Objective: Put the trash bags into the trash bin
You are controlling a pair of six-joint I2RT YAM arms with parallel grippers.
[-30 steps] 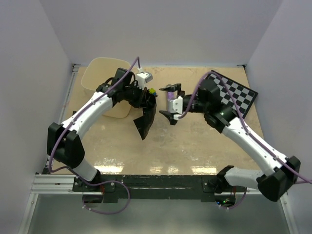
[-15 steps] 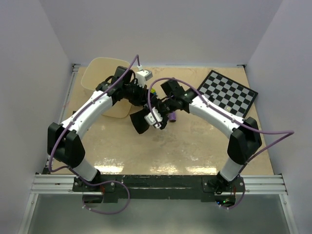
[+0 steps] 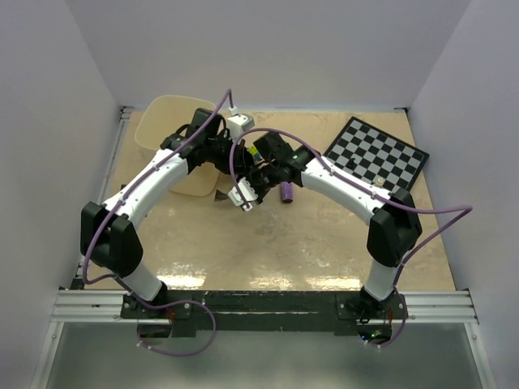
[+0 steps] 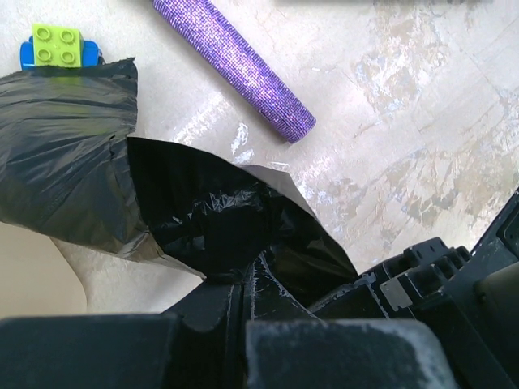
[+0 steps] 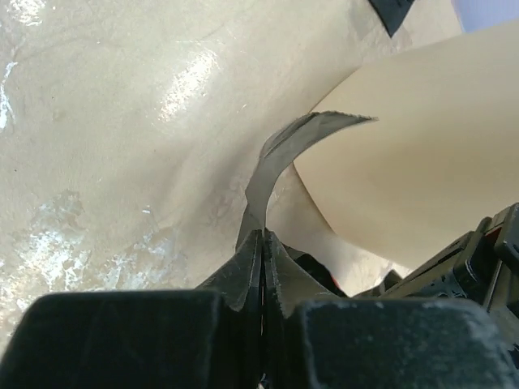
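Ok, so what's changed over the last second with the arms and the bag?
The right gripper came down to the trash bag and closed on an edge of it. The left gripper stayed shut on the bag beside the trash bin; bin and board have not moved.

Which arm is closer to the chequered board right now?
Right. The right arm passes close by the board's near-left edge; the left arm lies far off, on the other side, by the bin.
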